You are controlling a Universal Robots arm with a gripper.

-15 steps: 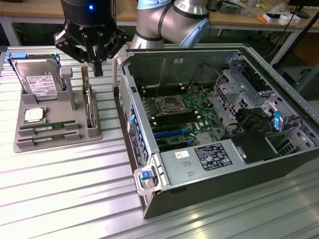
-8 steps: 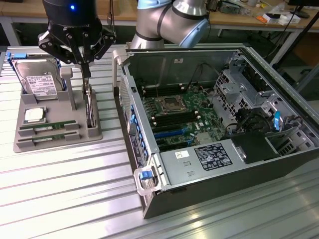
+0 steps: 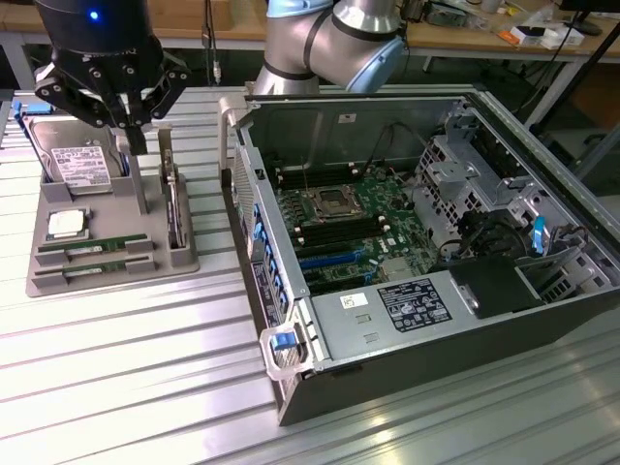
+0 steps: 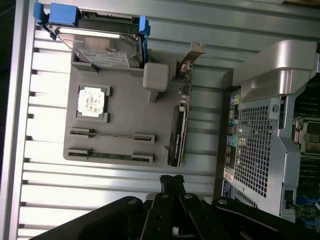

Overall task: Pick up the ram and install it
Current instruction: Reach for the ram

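Long, narrow green ram stick standing on its long edge in a slot of the grey plastic tray, second stick of the same kind in the next slot just beside. In the same tray, square silver processor chip and big silver hard drive with white label. Black gripper hanging above the tray, fingers pressed fully together, holding nothing. On the exterior view's right, open computer case on ribbed metal worktop.

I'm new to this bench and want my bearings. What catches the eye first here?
The big open computer case sits on the exterior view's right, motherboard bared. Left of it, a gray tray holds two green ram sticks, with the shut black gripper hanging above the tray.
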